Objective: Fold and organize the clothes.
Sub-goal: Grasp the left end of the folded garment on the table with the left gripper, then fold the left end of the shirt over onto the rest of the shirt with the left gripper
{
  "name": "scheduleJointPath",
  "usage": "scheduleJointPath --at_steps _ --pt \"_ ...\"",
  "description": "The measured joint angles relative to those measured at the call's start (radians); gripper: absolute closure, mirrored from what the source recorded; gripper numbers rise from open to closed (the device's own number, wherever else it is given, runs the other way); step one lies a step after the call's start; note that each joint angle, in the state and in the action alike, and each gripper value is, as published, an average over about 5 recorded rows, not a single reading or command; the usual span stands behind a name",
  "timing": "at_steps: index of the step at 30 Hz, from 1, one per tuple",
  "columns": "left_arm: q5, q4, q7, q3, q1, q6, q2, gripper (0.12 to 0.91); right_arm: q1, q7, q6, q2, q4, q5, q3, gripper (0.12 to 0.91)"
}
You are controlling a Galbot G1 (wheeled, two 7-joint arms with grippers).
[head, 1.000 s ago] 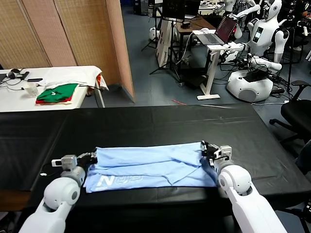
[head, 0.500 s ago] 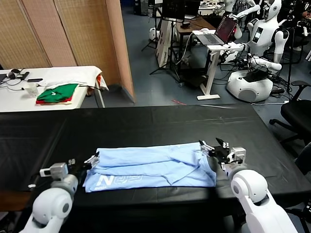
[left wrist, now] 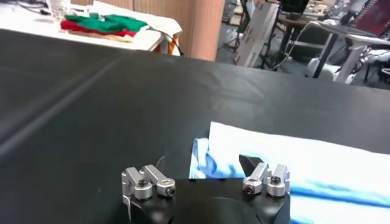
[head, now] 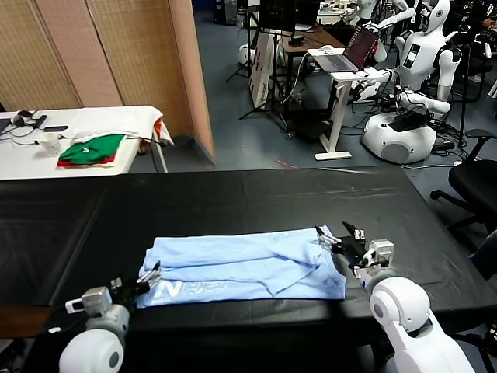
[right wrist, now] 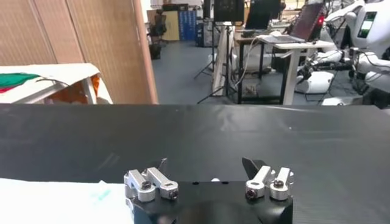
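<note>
The clothes, one pale light-blue T-shirt, lie in a long folded strip near the front of the black table, white lettering facing up at the front left. My left gripper hovers open just off the shirt's left end, gripping nothing. My right gripper stands open at the shirt's right end, fingers spread and empty. The left wrist view has the shirt lying just ahead of the open left gripper. In the right wrist view the open right gripper faces bare table, the shirt's edge off to one side.
A white side table at the back left carries folded green and red garments. Wooden screens stand behind it. Beyond the table are a laptop desk, other robots and an office chair.
Both grippers have opened and let go of the shirt's ends. The left gripper drew back toward the table's front edge; the right one shifted slightly right. The shirt lies still.
</note>
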Motion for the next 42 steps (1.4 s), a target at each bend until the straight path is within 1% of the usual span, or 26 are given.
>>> scheduleJointPath --at_steps 6,15,18,23,24,27,29,30,32,33,34,35,36,38,42 --pt "0.050 -0.006 0.010 -0.010 0.044 -0.019 -0.074 0.123 -0.003 0.001 0.001 0.000 0.009 0.000 -0.005 0.118" --pt "0.092 0.004 0.044 -0.013 0.067 -0.041 -0.123 0.124 -0.007 0.004 0.003 0.001 0.013 -0.002 -0.010 0.118" --pt "0.125 0.014 0.064 -0.007 0.067 -0.049 -0.136 0.147 -0.008 0.004 0.003 0.001 0.016 -0.003 -0.011 0.118" --pt "0.143 0.028 0.085 0.000 0.066 -0.061 -0.150 0.224 -0.009 0.005 0.003 0.004 0.019 -0.007 -0.011 0.118" --pt "0.142 0.030 0.086 0.000 0.066 -0.063 -0.153 0.246 -0.010 0.005 0.003 0.005 0.020 -0.008 -0.011 0.118" --pt "0.130 0.033 0.087 0.002 0.066 -0.066 -0.160 0.371 -0.012 0.004 0.003 0.008 0.021 -0.013 -0.012 0.118" --pt "0.116 0.033 0.087 0.003 0.066 -0.066 -0.163 0.513 -0.012 0.003 0.003 0.009 0.021 -0.017 -0.012 0.118" --pt "0.106 0.033 0.087 0.003 0.065 -0.066 -0.164 0.569 -0.011 0.002 0.003 0.010 0.021 -0.019 -0.012 0.118" --pt "0.088 0.033 0.086 0.004 0.064 -0.063 -0.165 0.720 -0.011 0.001 0.004 0.011 0.021 -0.023 -0.012 0.118" --pt "0.081 0.033 0.085 0.004 0.062 -0.062 -0.164 0.775 -0.010 0.000 0.004 0.012 0.021 -0.025 -0.012 0.118" --pt "0.078 0.033 0.085 0.004 0.061 -0.061 -0.163 0.812 -0.010 0.000 0.004 0.014 0.021 -0.026 -0.012 0.118" --pt "0.081 0.033 0.085 0.005 0.060 -0.061 -0.161 0.844 -0.011 0.000 0.005 0.015 0.021 -0.027 -0.012 0.118" --pt "0.091 0.034 0.086 0.005 0.059 -0.064 -0.159 0.857 -0.011 0.000 0.005 0.017 0.021 -0.029 -0.012 0.118" --pt "0.130 0.036 0.093 0.006 0.059 -0.077 -0.151 0.852 -0.014 0.000 0.007 0.021 0.021 -0.031 -0.011 0.118" --pt "0.253 0.041 0.120 0.001 0.069 -0.126 -0.125 0.855 -0.020 0.000 0.011 0.026 0.020 -0.033 -0.005 0.118"
